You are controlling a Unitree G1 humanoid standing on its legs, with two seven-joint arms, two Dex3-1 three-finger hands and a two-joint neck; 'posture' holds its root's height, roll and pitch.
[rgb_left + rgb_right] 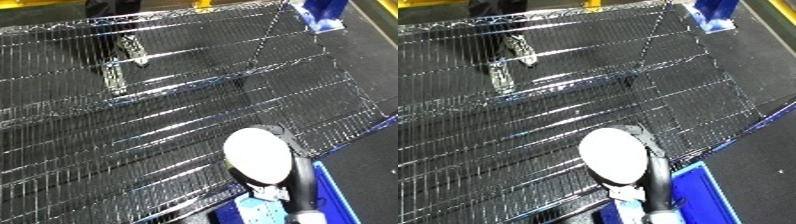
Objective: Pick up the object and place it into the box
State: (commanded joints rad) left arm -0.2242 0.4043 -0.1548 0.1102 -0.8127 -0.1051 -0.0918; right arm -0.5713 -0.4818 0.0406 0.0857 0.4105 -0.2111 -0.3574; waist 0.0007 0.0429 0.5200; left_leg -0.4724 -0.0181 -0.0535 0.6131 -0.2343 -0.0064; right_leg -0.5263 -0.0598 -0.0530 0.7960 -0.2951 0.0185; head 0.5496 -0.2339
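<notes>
The round top of an object in my right hand (258, 156) shows as a white oval at the lower right, over the front edge of the wire mesh shelf (178, 115). A black part of my right hand (304, 187) runs down beside it, over the blue bin (704, 186) at the bottom right corner. A pale blue and white thing (262, 207) lies just below the oval at the bin's left side. The oval hides whether the hand holds it. My left hand is out of sight.
A person's two shoes show through the upper left of the mesh, on the floor beneath it. A blue block (324, 15) stands at the far right corner. Dark floor runs along the right side.
</notes>
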